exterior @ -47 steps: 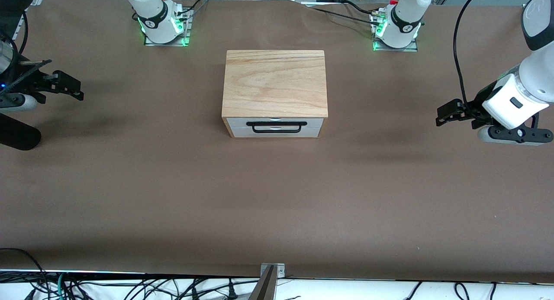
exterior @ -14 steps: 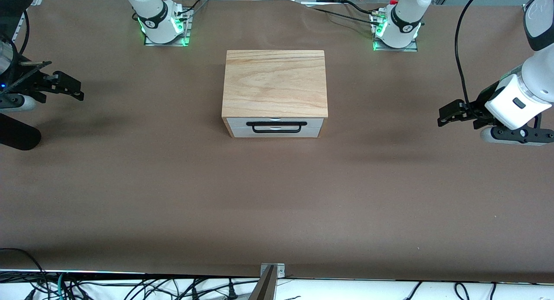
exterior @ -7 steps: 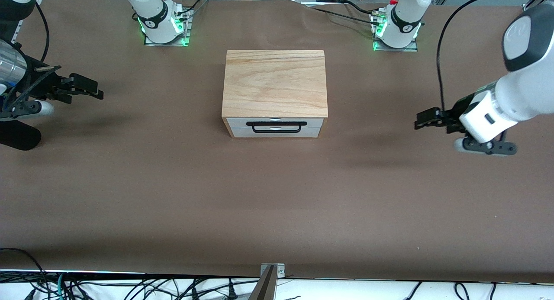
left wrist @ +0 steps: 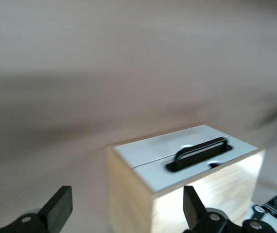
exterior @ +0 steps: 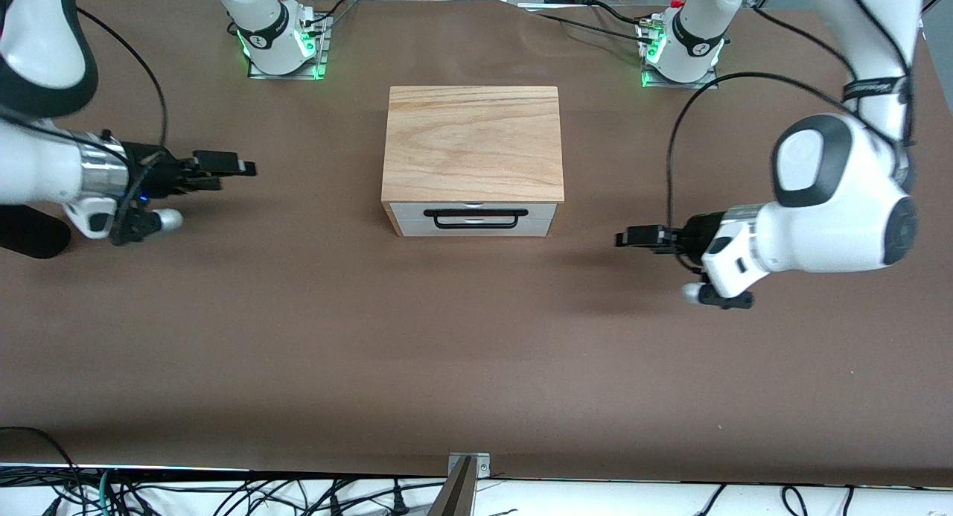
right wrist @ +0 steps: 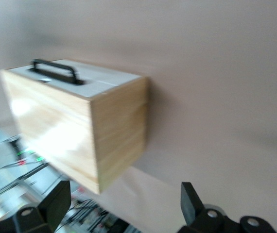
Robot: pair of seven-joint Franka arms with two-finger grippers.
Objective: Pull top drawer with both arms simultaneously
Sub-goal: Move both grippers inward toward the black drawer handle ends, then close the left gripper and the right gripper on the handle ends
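The cabinet (exterior: 473,142) has a pale wooden top and stands mid-table. The top drawer (exterior: 406,210) is closed: its white front faces the front camera, with the black wire handle (exterior: 475,218) across it. My left gripper (exterior: 624,237) is open and empty over the bare table beside the cabinet, toward the left arm's end. My right gripper (exterior: 242,164) is open and empty over the table toward the right arm's end. The left wrist view shows its gripper (left wrist: 126,209) open, with the handle (left wrist: 199,153) past it. The right wrist view shows its gripper (right wrist: 123,200) open, facing the cabinet's wooden side (right wrist: 119,131).
The brown table (exterior: 476,337) stretches wide around the cabinet. The right arm's base (exterior: 281,43) and the left arm's base (exterior: 681,51) glow green at the table's back edge. A metal bracket (exterior: 467,465) and loose cables lie along the edge nearest the front camera.
Both arms have swung in from the table's ends toward the cabinet. The left gripper has also come lower in the front view. The drawer has not moved.
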